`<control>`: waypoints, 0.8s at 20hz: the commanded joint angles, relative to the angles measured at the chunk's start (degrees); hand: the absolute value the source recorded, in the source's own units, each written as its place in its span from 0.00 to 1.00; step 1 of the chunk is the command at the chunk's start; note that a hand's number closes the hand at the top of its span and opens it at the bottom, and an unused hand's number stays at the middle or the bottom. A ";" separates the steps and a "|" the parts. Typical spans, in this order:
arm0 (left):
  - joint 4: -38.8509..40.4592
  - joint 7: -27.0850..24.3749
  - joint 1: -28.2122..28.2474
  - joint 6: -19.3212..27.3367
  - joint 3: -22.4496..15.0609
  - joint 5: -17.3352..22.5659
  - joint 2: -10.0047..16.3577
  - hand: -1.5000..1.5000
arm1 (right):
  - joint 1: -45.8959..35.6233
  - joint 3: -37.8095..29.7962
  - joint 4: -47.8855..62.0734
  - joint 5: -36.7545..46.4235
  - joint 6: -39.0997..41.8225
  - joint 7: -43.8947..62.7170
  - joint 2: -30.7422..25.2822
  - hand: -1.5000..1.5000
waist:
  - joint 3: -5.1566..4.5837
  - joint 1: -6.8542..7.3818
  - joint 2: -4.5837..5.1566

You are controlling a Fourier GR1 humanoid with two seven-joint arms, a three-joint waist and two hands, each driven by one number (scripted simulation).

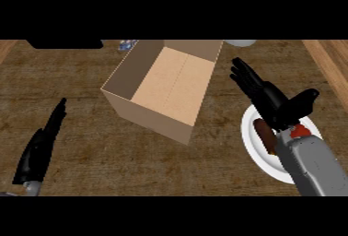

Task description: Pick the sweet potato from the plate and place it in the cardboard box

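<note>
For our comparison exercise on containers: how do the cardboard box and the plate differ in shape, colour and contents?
The cardboard box is rectangular, with tall walls and an open top; the plate is round and shallow. The box is tan; the plate is white. Nothing shows inside the box; the plate holds the sweet potato. The right robot hand hangs over the plate, not the box. Both rest on the wooden counter.
</note>
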 commanded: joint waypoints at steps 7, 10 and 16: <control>5.88 -0.12 -0.92 0.59 4.68 -0.76 2.16 0.50 | -4.98 7.58 -8.46 17.68 17.91 -3.33 -23.25 0.00 | -0.10 4.70 -1.08; 7.78 -0.55 -0.26 1.22 6.71 -0.10 2.52 0.50 | 0.88 11.87 -7.80 29.72 19.34 -10.28 -31.37 0.00 | 1.98 1.83 1.75; 11.78 -3.16 -1.96 -1.73 8.22 0.78 1.51 0.50 | 8.96 1.52 11.45 22.27 23.44 -45.79 -33.85 0.00 | 2.13 2.38 2.47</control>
